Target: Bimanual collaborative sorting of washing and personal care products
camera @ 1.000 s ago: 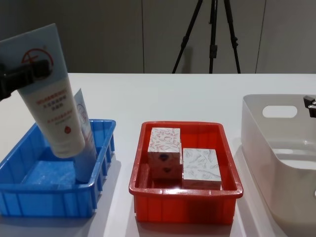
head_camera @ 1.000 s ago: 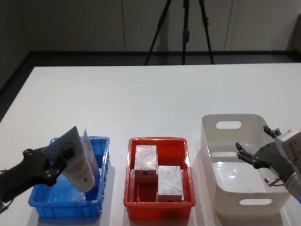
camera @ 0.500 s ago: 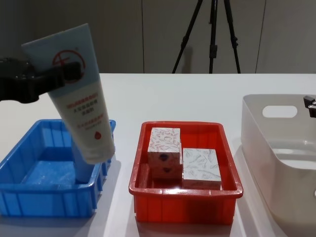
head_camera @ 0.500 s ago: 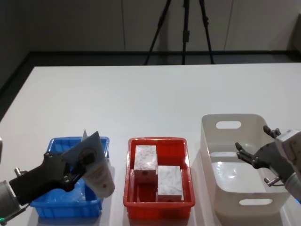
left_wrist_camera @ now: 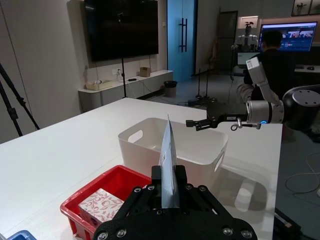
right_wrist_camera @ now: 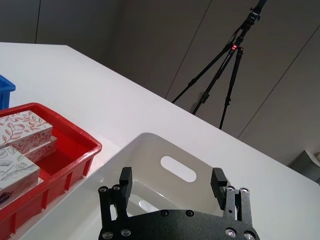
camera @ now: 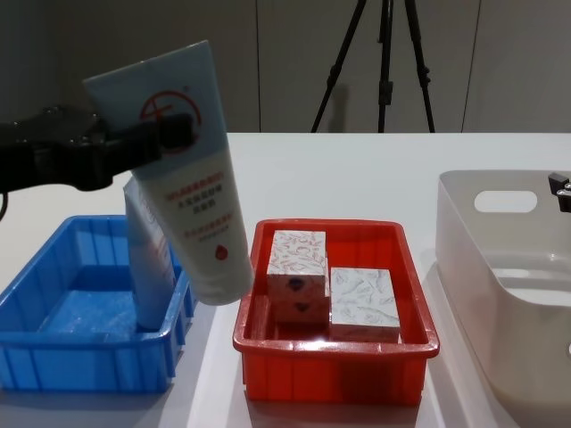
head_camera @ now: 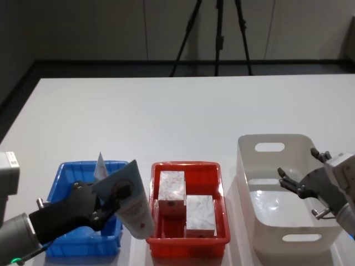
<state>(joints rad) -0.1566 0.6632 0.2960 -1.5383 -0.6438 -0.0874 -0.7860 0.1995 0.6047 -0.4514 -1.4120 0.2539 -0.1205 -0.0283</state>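
Pale-blue plastic squeeze tube (camera: 192, 178) with a red circle logo and red text, clamped near its flat crimped end by the left gripper (camera: 165, 134), whose fingers press both faces. The tube hangs tilted, cap end down, over the gap between the blue plastic bin (camera: 89, 357) and the red plastic bin (camera: 330, 366), touching neither. A second, similar tube (camera: 147, 259) stands upright in the blue bin. At least three white boxes with a red-grey leaf pattern (camera: 297, 259) (camera: 364, 303) sit in the red bin, some stacked on others.

The right gripper (right_wrist_camera: 171, 179) hovers over the white plastic tub (camera: 464, 232), jaws wide apart and empty.

Step in hand, as judged: carriage of one tube. Its destination cannot be told, though it moves steadily from the blue bin. The next move calls for keeping the cap clear of the red rim and the boxes.
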